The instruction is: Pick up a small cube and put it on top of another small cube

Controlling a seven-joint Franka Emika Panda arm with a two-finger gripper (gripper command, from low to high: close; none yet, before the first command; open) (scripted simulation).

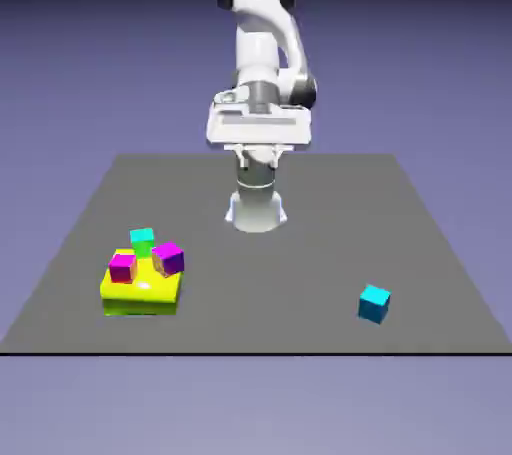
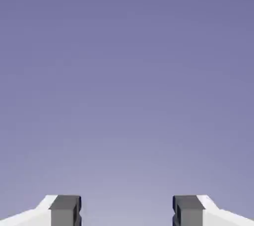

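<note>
Across the exterior view: gripper (image 1: 258, 155) parked high near the robot base, well above the table (image 1: 300, 233) and well apart from every cube. Holding nothing; finger spread hard to read from this angle. Small cube (image 1: 374, 303) sitting alone toward the exterior view's right, near the table's front edge, nothing beside it, approach clear. Toward the exterior view's left, a yellow-green block (image 1: 141, 289) carrying a magenta cube (image 1: 123, 266), a purple cube (image 1: 168, 258) and a greener teal cube (image 1: 142, 237) behind them (packed close, touching or nearly so, cannot tell which). Likely risks: long reach from the parked pose, so a badly centred descent could nudge the small cube instead of straddling it; closeness to the front edge means a push might send it off. Stacking target unclear from here; if one of the clustered cubes, little room beside it for the fingers, and a clipped neighbour could topple or shift the lot. Purple cube looks tilted, a poor landing face. Colour mix-up with the greener teal cube also possible.

Over to the hand view: only plain blue-violet backdrop, no table, no cube, so camera pointing away from the work (no visual check on the target yet). Two grey fingertips (image 2: 65, 210) at the bottom edge, set wide apart, empty gap between. Nothing in the way here.
</note>
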